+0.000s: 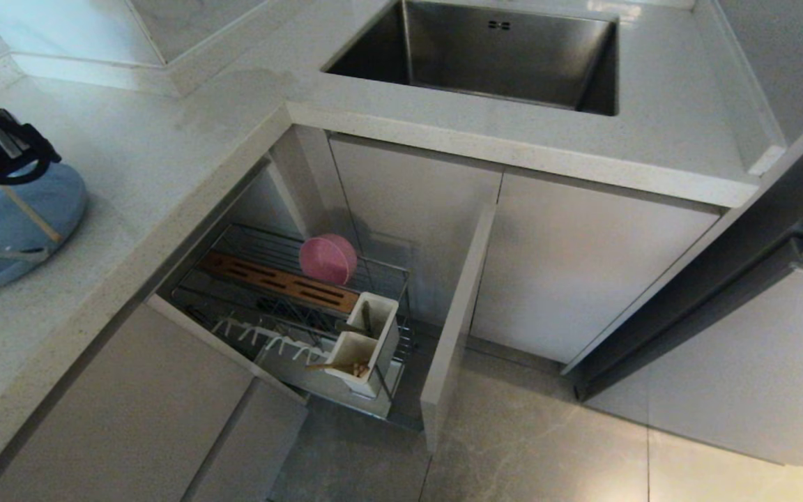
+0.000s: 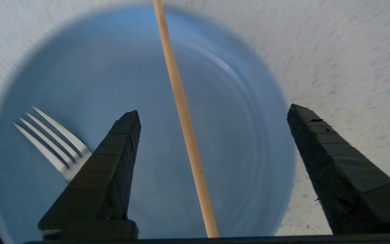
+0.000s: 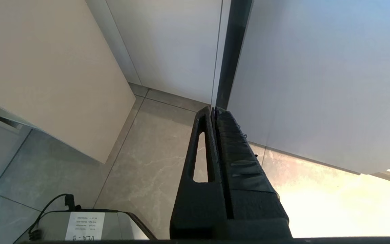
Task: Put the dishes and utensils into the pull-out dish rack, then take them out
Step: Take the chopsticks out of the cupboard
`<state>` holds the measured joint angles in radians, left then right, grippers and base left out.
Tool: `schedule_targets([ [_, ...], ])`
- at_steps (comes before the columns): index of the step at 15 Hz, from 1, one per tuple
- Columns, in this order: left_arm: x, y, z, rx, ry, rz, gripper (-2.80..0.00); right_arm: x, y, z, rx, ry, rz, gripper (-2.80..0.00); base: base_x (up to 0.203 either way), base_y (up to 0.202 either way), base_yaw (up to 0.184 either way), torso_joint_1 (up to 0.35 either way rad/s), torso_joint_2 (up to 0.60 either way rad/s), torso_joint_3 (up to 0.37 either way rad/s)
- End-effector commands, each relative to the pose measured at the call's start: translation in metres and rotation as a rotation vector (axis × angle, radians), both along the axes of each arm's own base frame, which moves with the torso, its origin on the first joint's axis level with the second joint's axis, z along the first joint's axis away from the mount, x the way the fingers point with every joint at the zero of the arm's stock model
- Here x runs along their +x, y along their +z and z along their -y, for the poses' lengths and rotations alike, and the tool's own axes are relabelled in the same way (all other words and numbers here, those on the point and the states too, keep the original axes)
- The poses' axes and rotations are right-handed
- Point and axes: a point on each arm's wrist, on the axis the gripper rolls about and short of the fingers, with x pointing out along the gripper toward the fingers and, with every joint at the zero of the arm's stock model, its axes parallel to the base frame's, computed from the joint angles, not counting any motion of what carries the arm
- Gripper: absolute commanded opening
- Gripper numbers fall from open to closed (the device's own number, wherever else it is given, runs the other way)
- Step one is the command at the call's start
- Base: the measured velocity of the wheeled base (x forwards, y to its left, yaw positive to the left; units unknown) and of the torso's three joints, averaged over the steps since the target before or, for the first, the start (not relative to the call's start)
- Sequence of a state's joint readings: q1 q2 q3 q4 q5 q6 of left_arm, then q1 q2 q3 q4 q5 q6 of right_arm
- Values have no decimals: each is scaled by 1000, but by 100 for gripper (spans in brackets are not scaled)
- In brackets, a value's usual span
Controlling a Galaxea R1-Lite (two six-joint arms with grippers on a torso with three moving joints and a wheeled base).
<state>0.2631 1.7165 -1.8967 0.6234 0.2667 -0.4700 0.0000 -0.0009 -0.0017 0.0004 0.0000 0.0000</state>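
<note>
Pale stone desk (image 1: 164, 160) on my left carries the blue plate (image 1: 60, 202), with a fork (image 2: 54, 142) and one chopstick (image 2: 181, 112) lying in it. My left gripper (image 2: 213, 113) hovers above with fingers (image 2: 113, 152) wide, straddling the chopstick; I judge the thin stick could roll away on closing. The right gripper (image 3: 215, 112) hangs parked near the floor, fingers together.
</note>
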Motion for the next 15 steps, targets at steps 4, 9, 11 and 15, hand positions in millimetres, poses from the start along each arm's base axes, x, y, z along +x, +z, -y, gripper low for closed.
schedule_targets([
  [4, 5, -8, -7, -24, 25, -18, 0, 0, 0, 0, 0, 0, -1, -280, 0, 0, 0, 0, 0, 0],
  [9, 10, -12, -18, -41, 29, -19, 0, 0, 0, 0, 0, 0, -2, -280, 0, 0, 0, 0, 0, 0],
  [11, 13, -12, -20, -42, 22, -9, 0, 0, 0, 0, 0, 0, -1, -280, 0, 0, 0, 0, 0, 0],
  [15, 17, -16, -22, -48, 18, -15, 0, 0, 0, 0, 0, 0, -1, -280, 0, 0, 0, 0, 0, 0],
])
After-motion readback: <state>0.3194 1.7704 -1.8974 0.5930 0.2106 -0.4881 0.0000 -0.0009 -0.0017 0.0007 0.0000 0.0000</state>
